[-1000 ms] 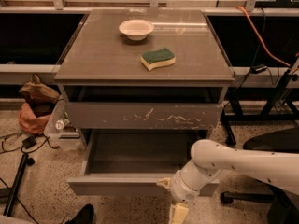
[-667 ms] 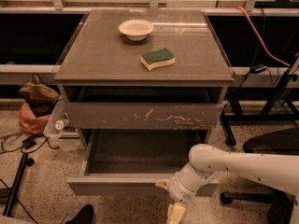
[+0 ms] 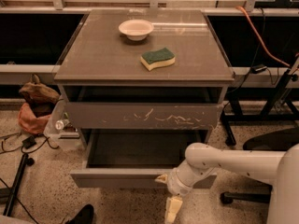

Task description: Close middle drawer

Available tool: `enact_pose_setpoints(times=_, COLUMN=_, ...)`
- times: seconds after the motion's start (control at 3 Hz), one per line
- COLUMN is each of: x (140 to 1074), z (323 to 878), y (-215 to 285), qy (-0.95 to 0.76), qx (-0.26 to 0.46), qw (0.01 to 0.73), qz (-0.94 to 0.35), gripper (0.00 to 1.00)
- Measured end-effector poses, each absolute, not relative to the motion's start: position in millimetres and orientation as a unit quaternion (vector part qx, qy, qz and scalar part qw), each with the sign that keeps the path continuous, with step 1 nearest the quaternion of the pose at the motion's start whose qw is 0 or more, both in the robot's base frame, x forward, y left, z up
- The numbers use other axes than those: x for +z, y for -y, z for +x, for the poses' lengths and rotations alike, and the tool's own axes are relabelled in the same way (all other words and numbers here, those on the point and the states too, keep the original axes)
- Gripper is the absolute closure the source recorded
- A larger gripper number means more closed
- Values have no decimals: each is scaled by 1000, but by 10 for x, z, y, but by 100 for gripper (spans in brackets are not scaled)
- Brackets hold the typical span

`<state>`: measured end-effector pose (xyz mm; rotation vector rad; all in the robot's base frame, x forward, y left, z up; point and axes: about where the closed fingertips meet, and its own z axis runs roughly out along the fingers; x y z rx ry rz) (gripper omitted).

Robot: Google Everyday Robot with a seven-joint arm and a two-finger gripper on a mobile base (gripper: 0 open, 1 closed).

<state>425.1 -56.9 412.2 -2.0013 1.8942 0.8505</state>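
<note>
The middle drawer (image 3: 117,177) is pulled far out below the scratched grey drawer front (image 3: 140,115). Its plain flat front faces me and its inside (image 3: 140,148) looks empty. My gripper (image 3: 168,197) is low at the right part of this drawer's front, just before it and reaching below its lower edge. The white arm (image 3: 233,162) comes in from the lower right and crosses the drawer's right front corner, hiding it.
A white bowl (image 3: 136,29) and a green-and-yellow sponge (image 3: 158,59) lie on the cabinet top (image 3: 103,55). A brown bag (image 3: 35,101) and cables (image 3: 18,143) are on the floor at the left. A chair base (image 3: 271,143) stands at the right.
The arm and gripper have shifted slightly to the left along the drawer front. The drawer has moved in slightly.
</note>
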Motion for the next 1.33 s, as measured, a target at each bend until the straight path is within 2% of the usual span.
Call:
enact_pose_setpoints(times=0.33, x=4049, z=4529, y=616, qy=-666, qx=249, qw=143, qz=-689, gripper=0)
enact_pose_setpoints(times=0.67, x=4045, z=4540, y=613, qy=-664, qx=251, qw=149, qz=-688, gripper=0)
enact_pose_setpoints(times=1.33, x=4212, z=4972, y=721, qy=-661, qx=220, qw=182, qz=-694, gripper=0)
